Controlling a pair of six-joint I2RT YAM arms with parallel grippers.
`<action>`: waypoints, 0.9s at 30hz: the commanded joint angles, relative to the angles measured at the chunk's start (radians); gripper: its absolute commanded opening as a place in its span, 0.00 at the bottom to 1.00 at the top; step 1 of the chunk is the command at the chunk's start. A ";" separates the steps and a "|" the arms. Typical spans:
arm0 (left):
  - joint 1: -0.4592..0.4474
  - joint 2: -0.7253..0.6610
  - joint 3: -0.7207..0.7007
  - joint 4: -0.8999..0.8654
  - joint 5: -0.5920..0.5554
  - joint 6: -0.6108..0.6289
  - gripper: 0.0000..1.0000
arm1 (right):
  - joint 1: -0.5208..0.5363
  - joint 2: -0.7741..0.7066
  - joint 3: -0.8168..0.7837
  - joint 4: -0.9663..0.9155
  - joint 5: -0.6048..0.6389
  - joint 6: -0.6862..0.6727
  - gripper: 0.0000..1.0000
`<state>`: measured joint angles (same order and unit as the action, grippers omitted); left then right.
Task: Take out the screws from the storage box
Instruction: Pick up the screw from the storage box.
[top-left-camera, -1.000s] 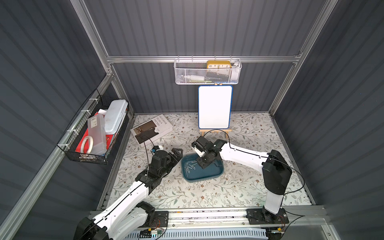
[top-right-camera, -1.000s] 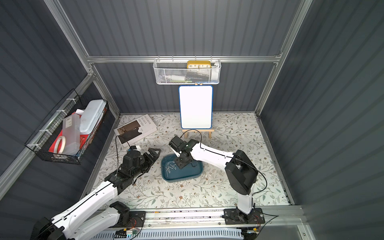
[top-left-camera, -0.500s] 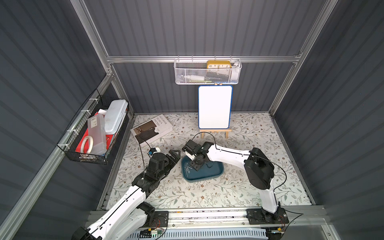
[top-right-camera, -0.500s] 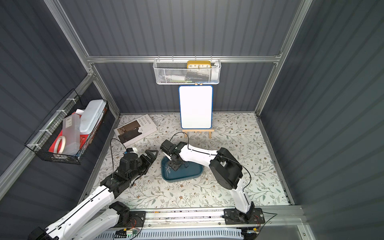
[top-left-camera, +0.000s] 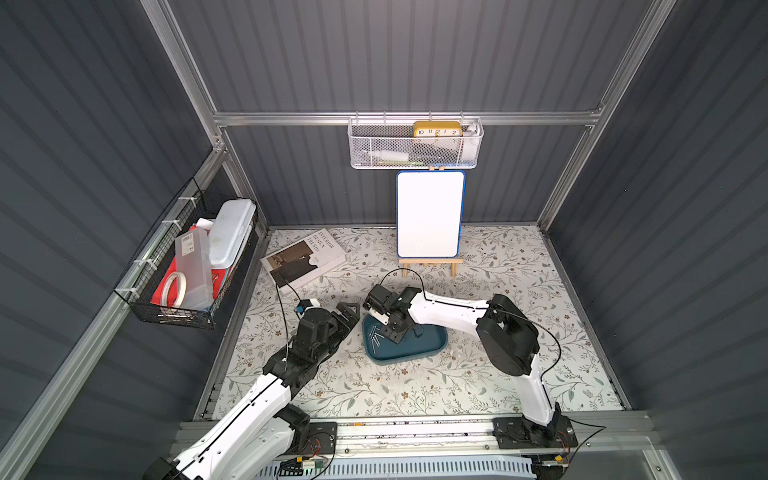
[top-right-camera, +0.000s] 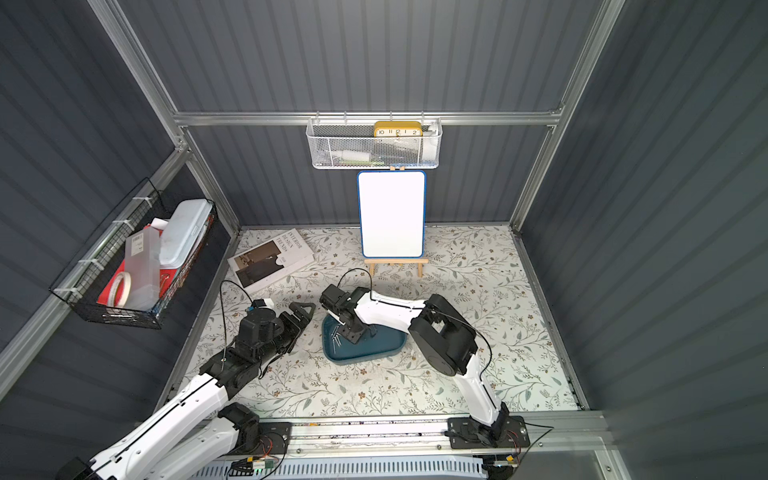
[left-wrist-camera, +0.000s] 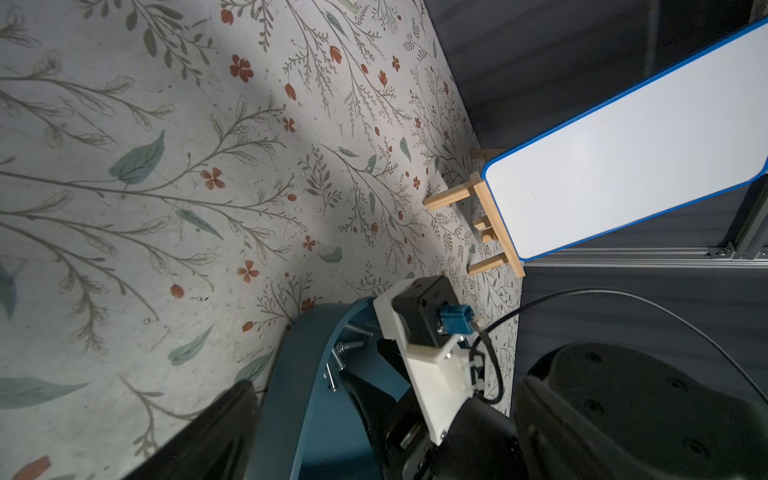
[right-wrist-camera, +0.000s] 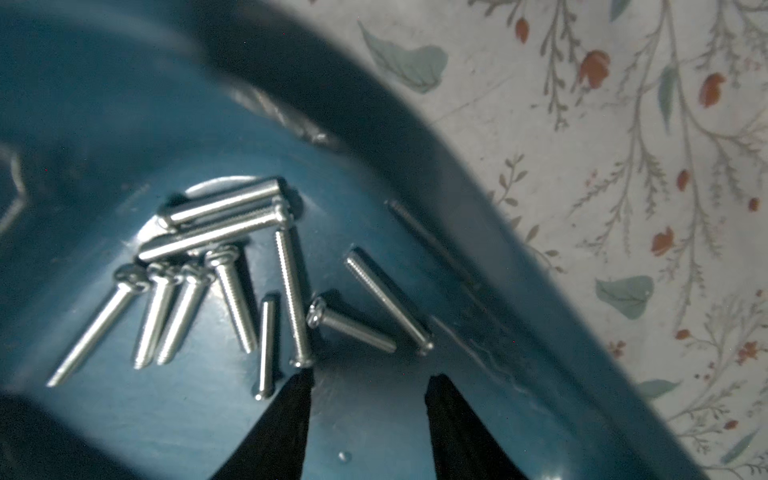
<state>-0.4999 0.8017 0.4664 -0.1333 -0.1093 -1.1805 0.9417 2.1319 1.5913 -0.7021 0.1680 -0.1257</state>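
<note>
In a top view, the left fingers (top-left-camera: 348, 308) are spread wide and empty, just beside the storage box (top-left-camera: 428, 345) on the worktop (top-left-camera: 415, 395). In the right wrist view, the right fingers (right-wrist-camera: 286, 419) are partly apart and empty, tips beside the screws (right-wrist-camera: 232, 282) inside the box.

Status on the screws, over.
Right gripper open, empty, tips down in storage box beside screws. Left gripper open, parked beside box. Nothing in the way.

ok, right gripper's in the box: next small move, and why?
Probably ease the right gripper forward to straddle the nearest screw: its jaws stand open and empty inside the box, that screw lying just beyond the tips.
</note>
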 joint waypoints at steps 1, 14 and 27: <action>-0.003 -0.009 -0.017 -0.019 -0.009 -0.013 0.99 | 0.001 0.024 0.031 0.007 0.015 -0.008 0.50; -0.003 -0.054 -0.026 -0.048 -0.014 -0.025 0.99 | 0.004 0.058 0.041 0.028 0.010 0.035 0.41; -0.003 -0.052 -0.025 -0.045 -0.010 -0.025 0.99 | 0.005 0.035 -0.013 0.020 0.039 0.138 0.18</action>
<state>-0.4999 0.7525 0.4477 -0.1596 -0.1131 -1.1992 0.9428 2.1677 1.6146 -0.6556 0.1894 -0.0341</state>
